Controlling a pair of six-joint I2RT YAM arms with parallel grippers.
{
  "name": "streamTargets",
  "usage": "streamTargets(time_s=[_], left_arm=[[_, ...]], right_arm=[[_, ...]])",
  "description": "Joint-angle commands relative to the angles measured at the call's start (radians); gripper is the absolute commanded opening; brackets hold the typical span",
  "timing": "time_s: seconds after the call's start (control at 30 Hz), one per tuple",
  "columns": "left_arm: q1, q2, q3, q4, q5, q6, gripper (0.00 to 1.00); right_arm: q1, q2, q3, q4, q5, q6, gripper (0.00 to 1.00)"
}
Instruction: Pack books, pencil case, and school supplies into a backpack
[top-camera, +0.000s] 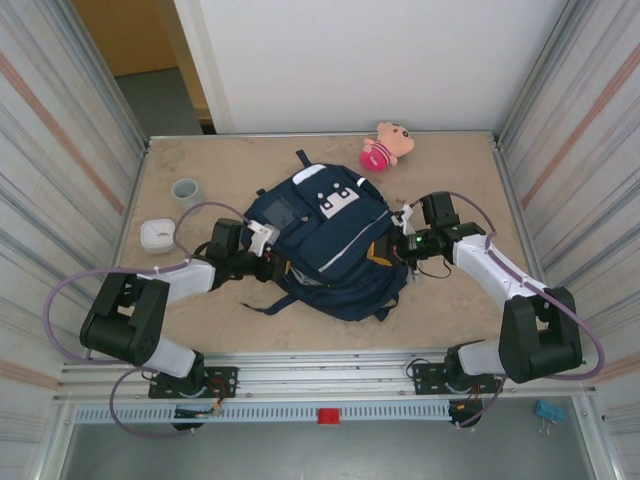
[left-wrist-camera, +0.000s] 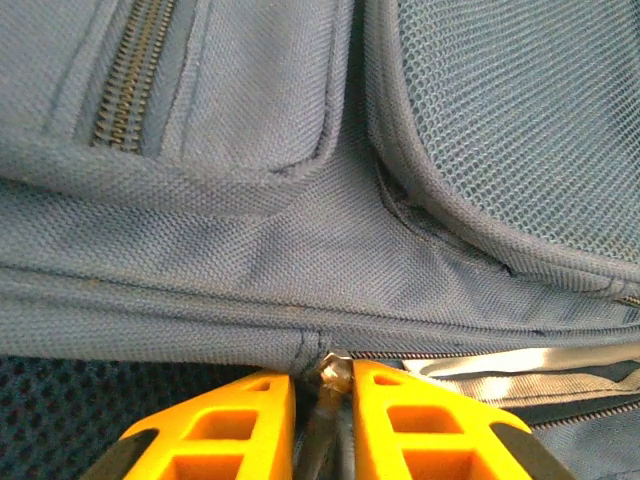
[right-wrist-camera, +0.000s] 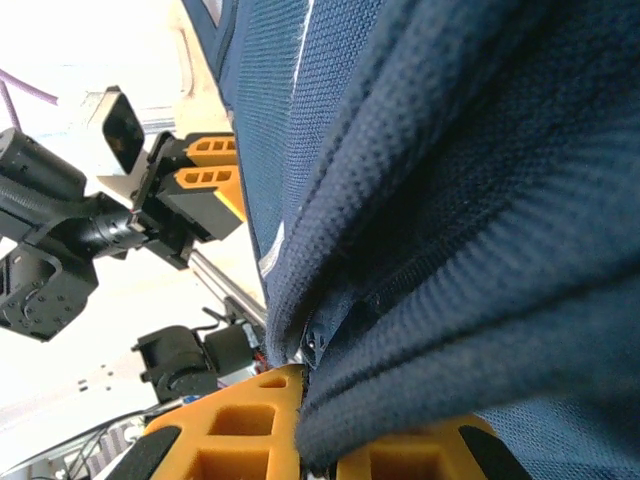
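The navy backpack lies flat in the middle of the table, its white patch toward the far side. At the bag's left edge, my left gripper has its yellow fingers shut on the metal zipper pull at the end of a zipper line. On the bag's right side, my right gripper is shut on a thick fold of the backpack's dark mesh fabric, lifting it. The books, pencil case and school supplies are out of view.
A pink-and-tan plush toy lies at the back of the table. A grey cup and a white rounded box stand at the left. Pale striped walls close in both sides.
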Motion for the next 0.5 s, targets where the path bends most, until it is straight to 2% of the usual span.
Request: streamTargets(time_s=[0.0,0.1,0.17,0.2,0.33,0.37,0.47], left_arm=[[-0.018,-0.040,-0.012,-0.012,-0.004,0.016,0.15],[-0.027,-0.048,-0.011,-0.009,-0.015,0.011,0.08],[-0.035,-0.060,-0.009,-0.015,-0.030,0.001,0.04],[-0.037,-0.070,-0.007,-0.020,-0.043,-0.006,0.02],[-0.047,-0.146,0.000,-0.069,-0.110,-0.020,0.00],[-0.052,-0.170,0.006,-0.097,-0.133,-0.013,0.00],[-0.088,-0.231,0.045,-0.216,-0.240,0.045,0.00]], right_arm=[[-0.007,-0.017,0.029,0.030,-0.029,0.009,0.09],[-0.006,-0.024,0.023,0.044,-0.028,0.021,0.10],[-0.007,-0.031,0.023,0.037,-0.021,0.023,0.13],[-0.008,-0.036,0.025,0.027,-0.014,0.023,0.18],[-0.027,-0.091,0.013,-0.028,0.029,0.023,0.49],[-0.034,-0.110,0.006,-0.045,0.040,0.020,0.53],[-0.050,-0.161,-0.001,-0.115,0.079,0.001,0.54]])
